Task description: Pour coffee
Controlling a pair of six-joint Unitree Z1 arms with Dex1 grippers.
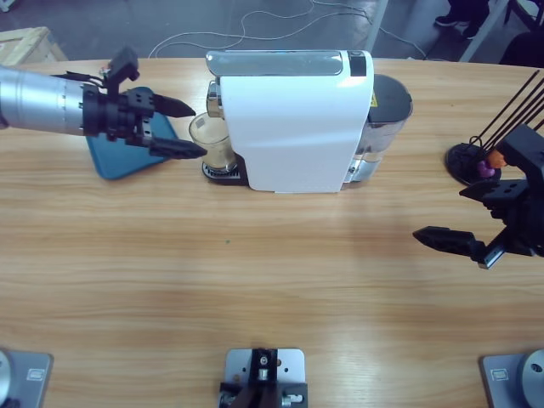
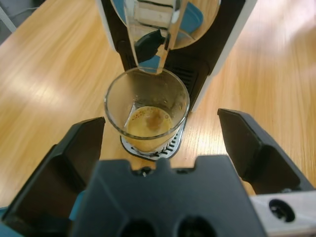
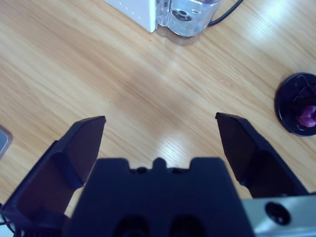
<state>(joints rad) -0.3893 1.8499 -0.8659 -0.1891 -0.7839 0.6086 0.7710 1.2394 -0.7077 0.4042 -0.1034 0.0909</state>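
A small clear glass [image 1: 209, 141] stands on the drip grid of the white coffee machine [image 1: 293, 119], under its spout [image 2: 153, 34]. A shallow layer of light-brown coffee [image 2: 148, 123] lies in the bottom of the glass [image 2: 146, 106]. My left gripper [image 1: 197, 130] reaches in from the left, open, with its fingertips level with the glass and not touching it. In the left wrist view the left gripper [image 2: 160, 121] stands wide open with the glass just ahead of it. My right gripper [image 1: 446, 217] hangs open over bare table at the right, holding nothing [image 3: 160, 121].
A blue mat [image 1: 127, 157] lies under the left arm. The machine's clear water tank [image 1: 387, 110] sits at its right end, with a cable [image 3: 229, 12] behind. A black capsule stand [image 1: 474, 161] with a purple capsule [image 3: 306, 116] is at the far right.
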